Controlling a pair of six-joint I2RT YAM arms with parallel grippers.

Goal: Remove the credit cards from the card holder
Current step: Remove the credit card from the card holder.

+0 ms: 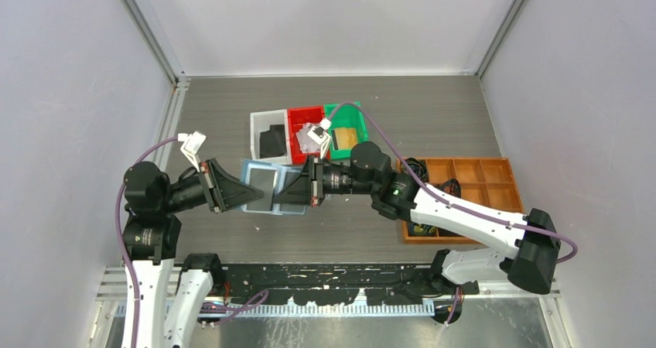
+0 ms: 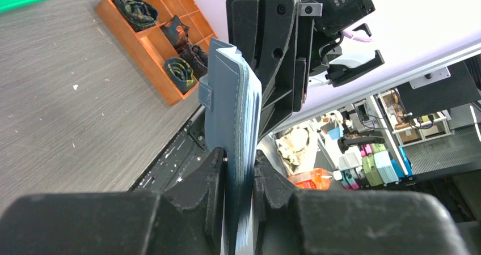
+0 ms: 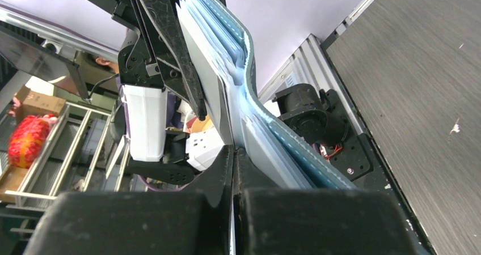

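Two wrist views alone: left fingers [image 2: 205, 181] clamped on card holder [image 2: 230, 107], right fingers [image 3: 220, 173] shut on grey card [image 3: 212, 93].

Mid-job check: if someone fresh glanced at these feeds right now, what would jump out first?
The blue card holder is held up mid-table between both arms. The left gripper clamps one edge, and the right gripper is shut on what looks like a thin grey card inside it. Behind them, a black card lies in the white bin and a gold card in the green bin.
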